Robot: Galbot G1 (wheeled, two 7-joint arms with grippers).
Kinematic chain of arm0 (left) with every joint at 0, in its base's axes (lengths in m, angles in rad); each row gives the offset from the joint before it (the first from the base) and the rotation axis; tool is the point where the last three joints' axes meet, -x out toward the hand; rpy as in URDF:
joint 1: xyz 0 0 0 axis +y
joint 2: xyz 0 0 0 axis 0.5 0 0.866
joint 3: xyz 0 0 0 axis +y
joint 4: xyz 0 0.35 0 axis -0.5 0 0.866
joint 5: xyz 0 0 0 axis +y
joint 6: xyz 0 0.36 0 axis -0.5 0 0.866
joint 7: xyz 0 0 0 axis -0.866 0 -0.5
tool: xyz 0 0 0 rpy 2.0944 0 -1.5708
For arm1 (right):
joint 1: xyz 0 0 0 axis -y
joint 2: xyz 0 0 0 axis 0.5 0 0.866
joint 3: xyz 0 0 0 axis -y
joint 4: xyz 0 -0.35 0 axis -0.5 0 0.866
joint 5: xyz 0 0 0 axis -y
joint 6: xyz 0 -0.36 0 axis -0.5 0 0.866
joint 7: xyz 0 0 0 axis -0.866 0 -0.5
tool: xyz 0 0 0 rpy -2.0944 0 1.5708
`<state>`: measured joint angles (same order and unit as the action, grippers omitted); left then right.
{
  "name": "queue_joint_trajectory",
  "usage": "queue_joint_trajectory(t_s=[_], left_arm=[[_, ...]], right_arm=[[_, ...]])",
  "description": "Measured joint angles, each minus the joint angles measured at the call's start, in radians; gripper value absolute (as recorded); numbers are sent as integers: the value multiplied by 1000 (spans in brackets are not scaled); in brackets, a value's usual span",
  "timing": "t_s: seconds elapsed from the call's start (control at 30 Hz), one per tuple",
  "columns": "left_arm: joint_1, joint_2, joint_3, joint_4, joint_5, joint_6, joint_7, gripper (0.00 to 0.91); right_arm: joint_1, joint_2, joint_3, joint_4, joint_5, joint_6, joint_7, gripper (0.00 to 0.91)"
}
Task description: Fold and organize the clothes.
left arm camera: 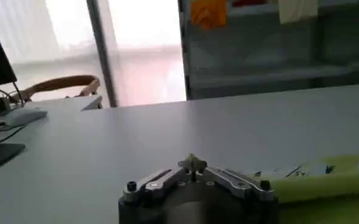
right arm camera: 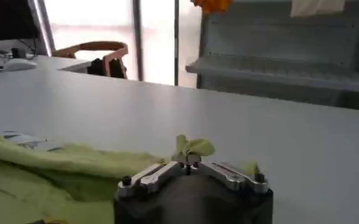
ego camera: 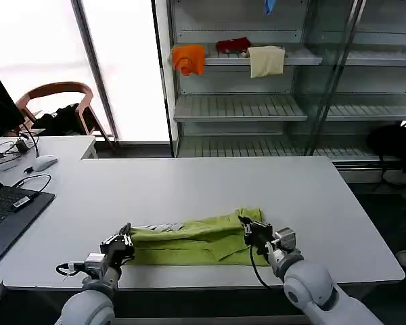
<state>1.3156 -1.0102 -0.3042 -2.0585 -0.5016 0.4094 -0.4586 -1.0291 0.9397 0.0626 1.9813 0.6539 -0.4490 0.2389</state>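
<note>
A lime yellow-green T-shirt (ego camera: 193, 240) lies bunched in a long band near the front edge of the white table (ego camera: 189, 186), with a white print showing at its left end. My left gripper (ego camera: 126, 237) is shut on the shirt's left end, a scrap of green pinched at its tips (left arm camera: 192, 161). At the shirt's right end my right gripper (ego camera: 247, 227) is shut on a tuft of the fabric (right arm camera: 193, 147). The shirt (right arm camera: 57, 167) trails away beside the right gripper (right arm camera: 191, 160), and its edge (left arm camera: 325, 176) runs off beside the left one.
A laptop (ego camera: 3, 213), cables and a mouse (ego camera: 44, 162) lie on the table's left side. Behind stand a chair (ego camera: 57, 101) and a metal shelf (ego camera: 257, 61) carrying orange, red and cream cloths. Bare table stretches beyond the shirt.
</note>
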Motion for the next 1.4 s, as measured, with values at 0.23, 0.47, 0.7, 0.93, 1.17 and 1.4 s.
queue_joint_trajectory(t_s=[0.23, 0.47, 0.7, 0.93, 1.17, 1.4], left_arm=[[1, 0, -10, 17, 23, 5, -21, 20], [17, -11, -1, 32, 39, 21, -29, 907], [7, -7, -2, 38, 68, 29, -33, 907], [-7, 9, -14, 27, 100, 44, -29, 907], [11, 23, -40, -16, 122, 81, -30, 907], [63, 7, -87, -74, 84, 82, -18, 907]], right_arm=[[-45, 17, 8, 23, -2, 21, 55, 0], [-76, 36, 7, 29, -6, 39, 133, 907], [-87, 63, -8, 29, -10, 48, 245, 907], [-87, 101, -28, 37, -9, 42, 404, 907], [-94, 111, -18, 60, -34, 24, 549, 907], [-141, 85, 35, 101, -101, 77, 496, 907]])
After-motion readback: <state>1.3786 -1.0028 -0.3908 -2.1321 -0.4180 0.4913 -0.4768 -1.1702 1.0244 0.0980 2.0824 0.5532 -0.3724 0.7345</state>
